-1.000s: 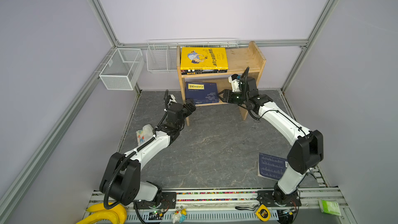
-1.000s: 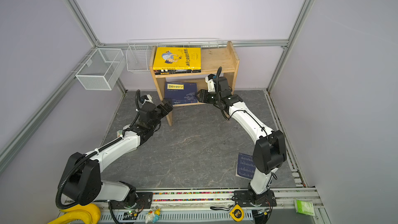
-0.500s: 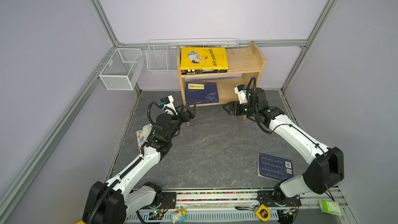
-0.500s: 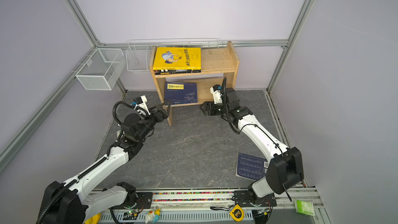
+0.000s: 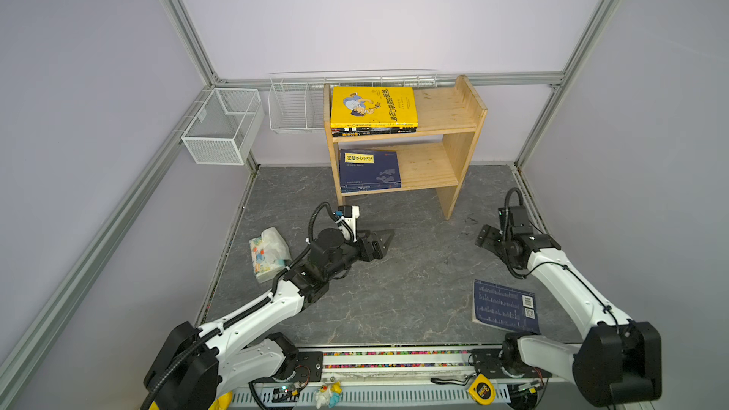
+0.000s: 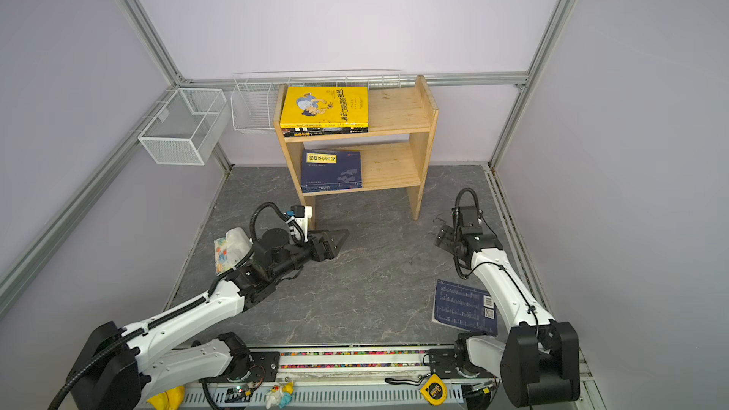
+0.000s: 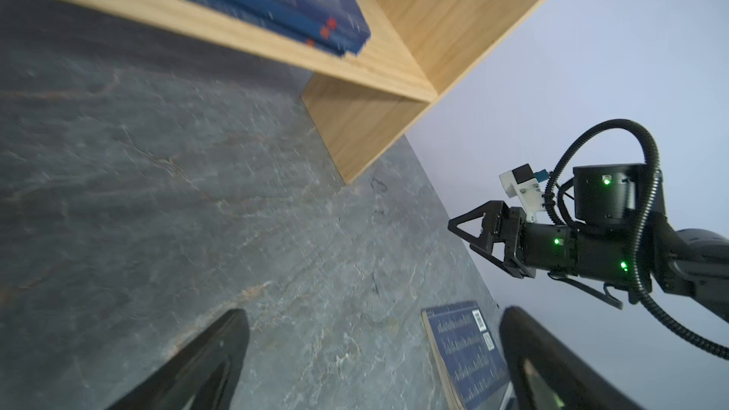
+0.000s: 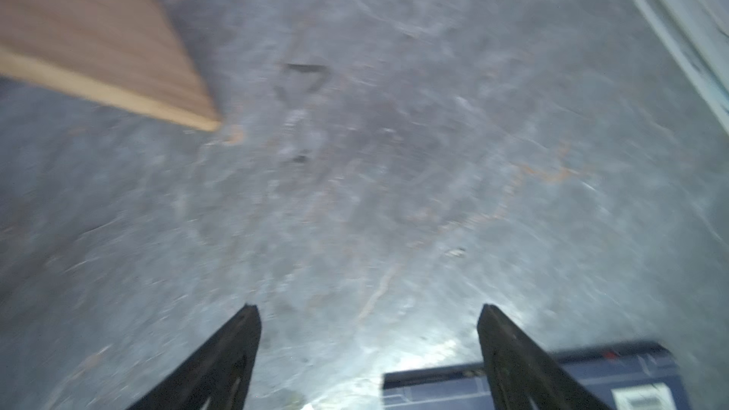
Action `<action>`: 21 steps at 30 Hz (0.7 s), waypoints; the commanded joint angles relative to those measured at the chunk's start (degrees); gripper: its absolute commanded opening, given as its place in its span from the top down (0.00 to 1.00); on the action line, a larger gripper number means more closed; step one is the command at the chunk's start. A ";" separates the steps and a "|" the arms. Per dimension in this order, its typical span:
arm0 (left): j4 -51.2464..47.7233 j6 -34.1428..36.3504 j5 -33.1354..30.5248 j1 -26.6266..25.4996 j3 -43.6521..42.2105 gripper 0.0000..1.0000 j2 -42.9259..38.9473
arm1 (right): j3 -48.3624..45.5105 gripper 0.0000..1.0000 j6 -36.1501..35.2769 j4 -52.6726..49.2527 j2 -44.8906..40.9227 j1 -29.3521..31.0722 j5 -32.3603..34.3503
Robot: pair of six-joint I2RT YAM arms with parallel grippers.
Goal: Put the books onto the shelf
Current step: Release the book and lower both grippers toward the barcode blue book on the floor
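- Top views are both showing the shelf (image 5: 445, 112) standing at the back of the grey mat (image 5: 414, 278), against the rear wall.
- Yellow book (image 5: 372, 106) is lying flat on the upper tier's left half, resting on black books (image 5: 371, 132) stacked beneath it.
- Navy stack (image 5: 369, 171) is lying flat on the lower tier, also at its left end; the left wrist view is showing several spines.
- One navy book (image 5: 505, 305) is lying barcode side up on the mat near the front right, just beside the right arm.
- Left gripper (image 5: 384, 244) is reaching high over the mat before the shelf's left leg, jaws spread wide with nothing between them.
- Right gripper (image 8: 369, 306) is hanging low over the mat near the shelf's right leg, jaws wide apart and empty.
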 commanded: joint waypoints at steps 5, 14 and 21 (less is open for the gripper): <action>6.22 -1.53 0.69 -4.60 2.80 0.00 10.18 | -10.42 0.11 1.45 -1.86 -6.46 -14.27 -2.10; 5.79 -1.16 2.17 -6.45 6.93 0.00 15.77 | -16.99 0.11 1.78 -0.89 -6.57 -27.83 -10.03; -3.35 4.89 7.00 -11.10 17.75 0.00 25.40 | -16.08 0.11 1.29 -3.83 -7.91 -31.56 -7.02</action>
